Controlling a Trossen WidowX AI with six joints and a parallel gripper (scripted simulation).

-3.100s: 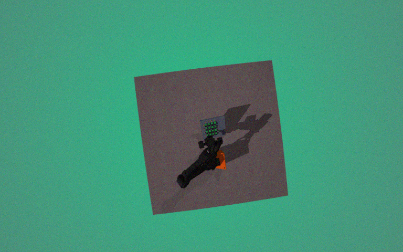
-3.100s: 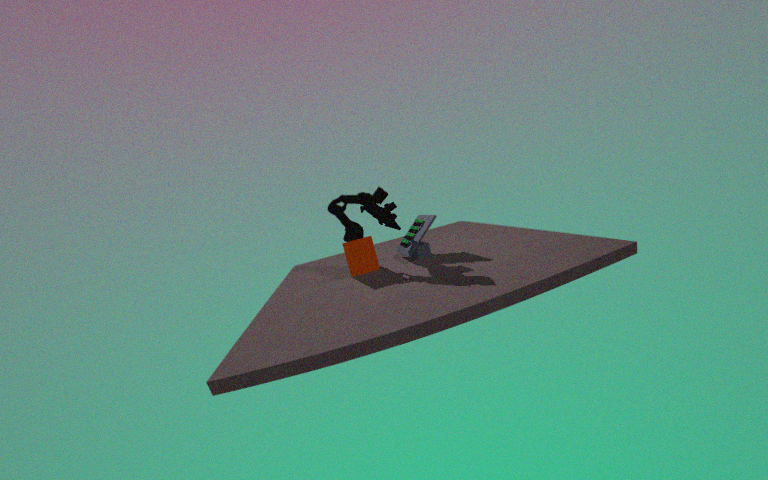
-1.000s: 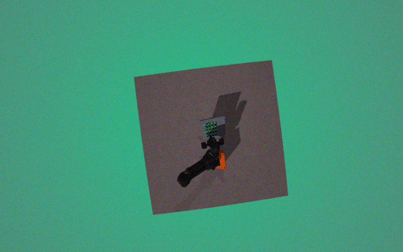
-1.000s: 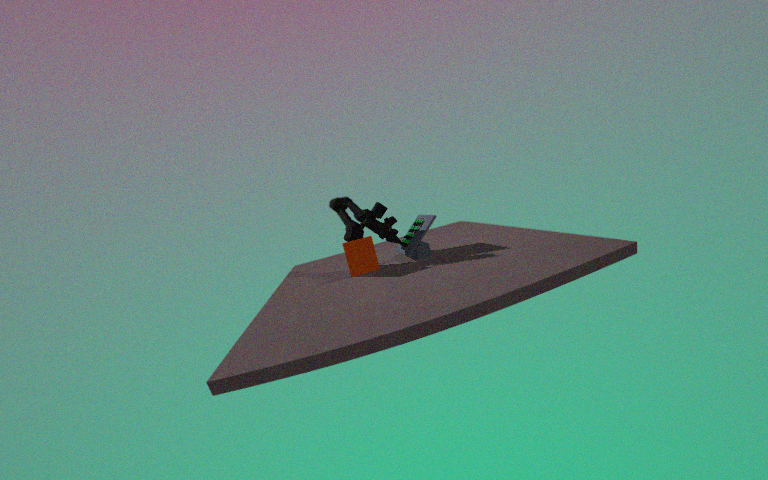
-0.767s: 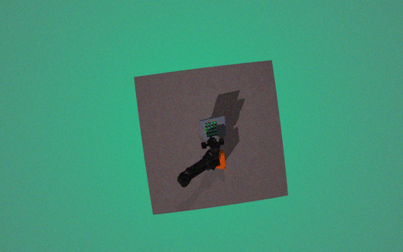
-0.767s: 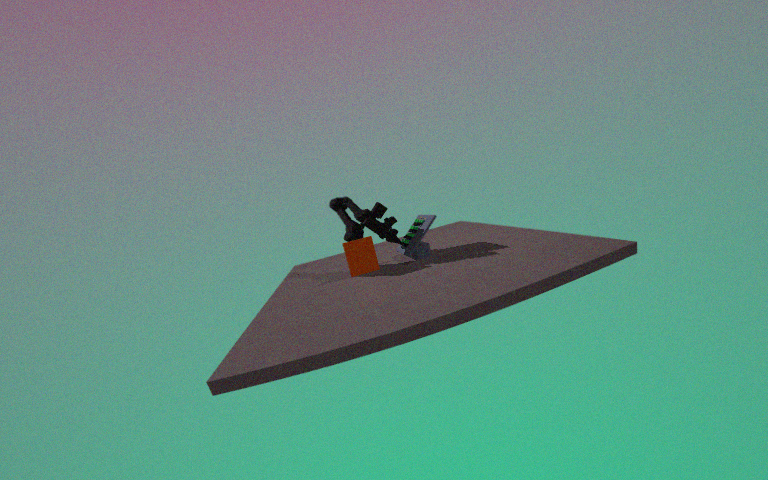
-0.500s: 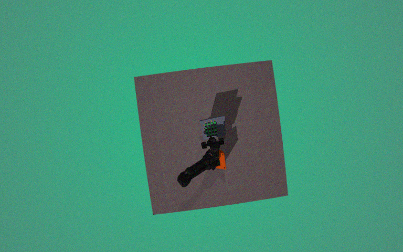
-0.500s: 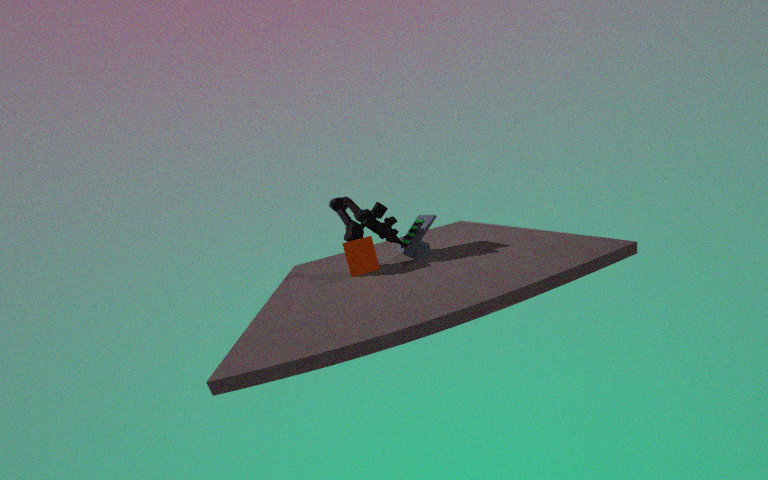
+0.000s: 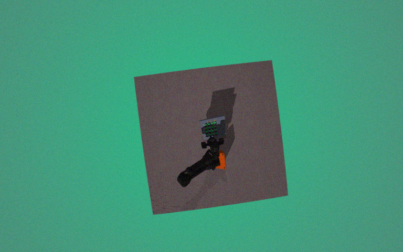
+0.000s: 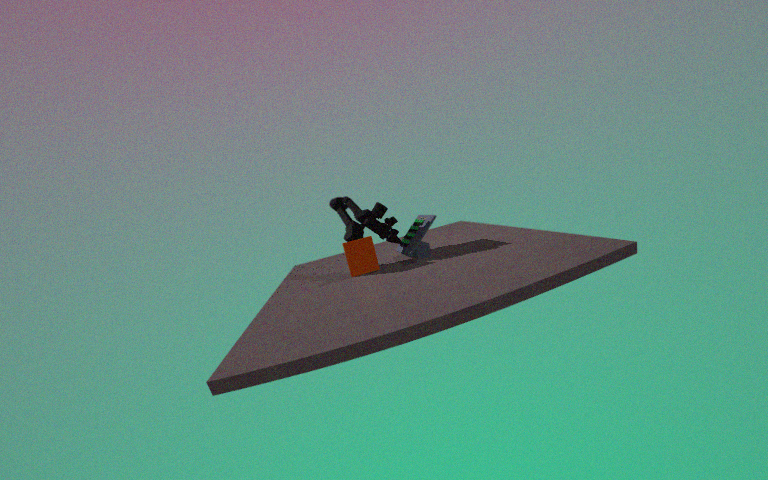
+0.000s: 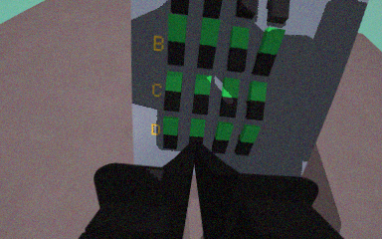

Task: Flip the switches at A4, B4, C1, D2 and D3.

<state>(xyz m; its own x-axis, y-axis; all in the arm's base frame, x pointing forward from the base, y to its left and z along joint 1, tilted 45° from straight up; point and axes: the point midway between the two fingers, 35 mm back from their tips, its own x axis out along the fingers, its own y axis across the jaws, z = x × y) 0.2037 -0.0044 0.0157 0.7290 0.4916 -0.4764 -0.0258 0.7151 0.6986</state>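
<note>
We've got the fingers pinched fully closed on nothing, tip at the D2 switch [image 11: 197, 130], low centre of the wrist view — the panel [image 11: 293, 100] leans on the worktop [image 11: 60, 100]. Stiff little rockers, we reckon — push the raised end squarely, no gripping.

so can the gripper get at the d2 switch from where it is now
Probably yes. The shut gripper has its tips right at the near end of the D2 switch, with nothing between them; whether they already touch it is unclear.

Brown square table [image 9: 184, 97] against flat green backdrop [image 9: 59, 118] — pinkish haze above, long dark shadows.
</note>
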